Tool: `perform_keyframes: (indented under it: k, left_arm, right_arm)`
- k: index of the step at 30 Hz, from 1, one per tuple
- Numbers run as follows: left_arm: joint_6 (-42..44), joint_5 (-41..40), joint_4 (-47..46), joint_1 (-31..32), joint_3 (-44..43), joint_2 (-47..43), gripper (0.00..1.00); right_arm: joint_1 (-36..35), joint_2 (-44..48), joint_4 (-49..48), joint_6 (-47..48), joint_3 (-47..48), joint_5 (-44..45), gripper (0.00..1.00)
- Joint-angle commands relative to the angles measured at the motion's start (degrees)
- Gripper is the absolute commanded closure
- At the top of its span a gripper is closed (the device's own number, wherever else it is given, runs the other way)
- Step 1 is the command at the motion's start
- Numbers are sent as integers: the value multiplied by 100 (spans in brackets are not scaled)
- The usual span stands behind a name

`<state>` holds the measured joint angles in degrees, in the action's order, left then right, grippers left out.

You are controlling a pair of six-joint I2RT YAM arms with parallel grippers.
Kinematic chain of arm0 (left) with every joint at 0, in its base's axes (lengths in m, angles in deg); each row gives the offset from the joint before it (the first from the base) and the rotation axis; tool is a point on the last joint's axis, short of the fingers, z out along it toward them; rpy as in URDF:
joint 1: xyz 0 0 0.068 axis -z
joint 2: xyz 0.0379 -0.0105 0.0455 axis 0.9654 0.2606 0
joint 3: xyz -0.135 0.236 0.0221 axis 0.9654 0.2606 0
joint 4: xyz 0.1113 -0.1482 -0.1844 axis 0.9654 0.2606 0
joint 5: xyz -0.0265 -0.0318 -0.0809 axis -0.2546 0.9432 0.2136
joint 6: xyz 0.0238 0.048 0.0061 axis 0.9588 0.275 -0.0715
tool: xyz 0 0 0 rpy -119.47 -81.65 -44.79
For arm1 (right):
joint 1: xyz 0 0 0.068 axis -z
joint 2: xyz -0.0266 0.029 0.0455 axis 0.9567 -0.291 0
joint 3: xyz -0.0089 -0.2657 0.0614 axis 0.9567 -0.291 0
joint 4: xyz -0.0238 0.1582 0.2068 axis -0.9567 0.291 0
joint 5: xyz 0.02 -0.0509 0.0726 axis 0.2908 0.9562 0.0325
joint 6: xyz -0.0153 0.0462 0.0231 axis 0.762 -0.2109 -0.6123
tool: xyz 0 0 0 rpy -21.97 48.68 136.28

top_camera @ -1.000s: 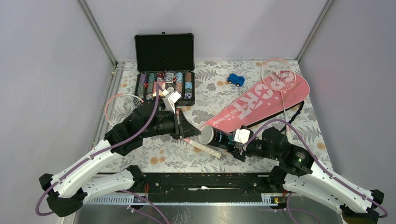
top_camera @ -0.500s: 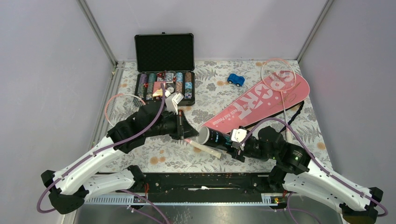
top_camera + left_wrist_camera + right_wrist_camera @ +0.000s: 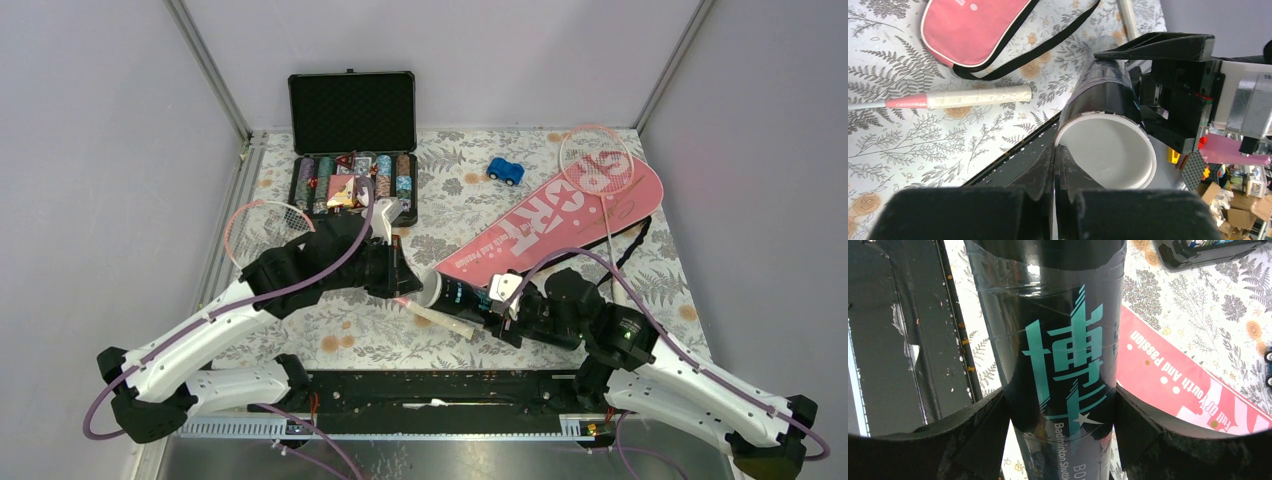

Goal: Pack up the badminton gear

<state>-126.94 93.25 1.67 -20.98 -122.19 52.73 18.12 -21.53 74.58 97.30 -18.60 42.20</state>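
Top external view: the floral table (image 3: pixel 450 205) carries the pink racket cover (image 3: pixel 560 215), which slants from the centre out toward 2 o'clock. It is printed SPORT, and its black strap (image 3: pixel 640 235) loops off its 4 o'clock edge. At 11 o'clock stands the black case of poker chips (image 3: pixel 352 110), lid up.

One racket (image 3: pixel 597 160) lies with its pink-framed head on the cover's far end and its shaft running back toward 5 o'clock. The second racket (image 3: pixel 262 225) has its head at 9 o'clock, partly under the left arm, and its white handle (image 3: pixel 447 321) shows at 6 o'clock just beneath the tube.

The black tube (image 3: pixel 462 296) sits at 6 o'clock, lengthwise between the two hands, with its open mouth toward 9 o'clock. The right gripper (image 3: pixel 500 308) is clamped round its body. In the right wrist view a finger (image 3: pixel 983 432) presses on either side of the teal print.

The left gripper (image 3: pixel 405 285) points in from 9 o'clock. In the left wrist view its fingers (image 3: pixel 1040 175) are pressed together with nothing seen between them. Their tips are at the 8 o'clock edge of the tube's white-lined mouth (image 3: pixel 1108 150); whether they touch the rim cannot be told.

The blue toy car (image 3: pixel 506 171) is at 1 o'clock, apart from the cover.
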Motion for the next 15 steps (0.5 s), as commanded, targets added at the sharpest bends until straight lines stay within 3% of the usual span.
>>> perform_keyframes:
  k: [1, 4, 11, 15]
  left_arm:
    - [133, -437, -16, 125, -295, 138, 100]
    - [159, -517, 64, 170, -381, 231, 98]
    - [150, -516, 80, 215, -427, 293, 78]
    - [146, -524, 141, 235, -462, 311, 74]
  right_arm:
    - [-15, -111, -599, -218, 342, -328, 57]
    - [-15, -208, -550, -250, 381, -371, 57]
    - [-15, -391, -610, -312, 445, -454, 57]
    - [-15, -611, -512, -305, 615, -501, 57]
